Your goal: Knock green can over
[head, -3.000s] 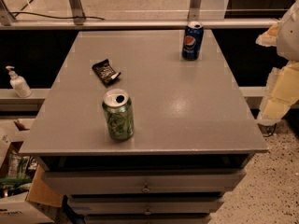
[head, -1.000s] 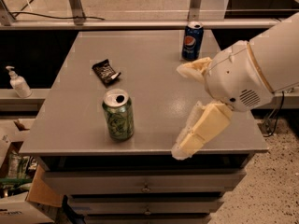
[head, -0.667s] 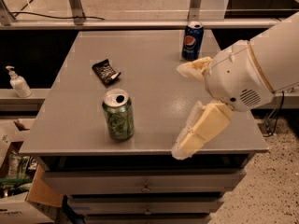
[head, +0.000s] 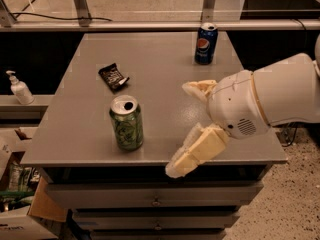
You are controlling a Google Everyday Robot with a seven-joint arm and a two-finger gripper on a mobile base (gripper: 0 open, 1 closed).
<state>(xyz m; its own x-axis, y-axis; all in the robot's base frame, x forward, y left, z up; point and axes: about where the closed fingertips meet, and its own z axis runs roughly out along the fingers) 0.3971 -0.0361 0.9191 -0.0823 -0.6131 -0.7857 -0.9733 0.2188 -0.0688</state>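
The pincer (head: 179, 129), hovering at the table's (head: 150, 59) front right, is covering its edge. The arm (head: 292, 96) is running off rightward.

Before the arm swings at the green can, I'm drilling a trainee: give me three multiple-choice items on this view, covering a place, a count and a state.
1. Where is the gripper?
A. To the picture's right of the green can, over the front part of the table
B. Under the table
C. Over the table's far left corner

2. How many drink cans stand on the table?
A. One
B. Two
C. Three

3. How is the green can?
A. Upright
B. Tipped over
C. Crushed flat

Answers:
1 A: the jaws stand apart beside the can, not touching it.
2 B: the green can and the blue can.
3 A: its silver top faces up.
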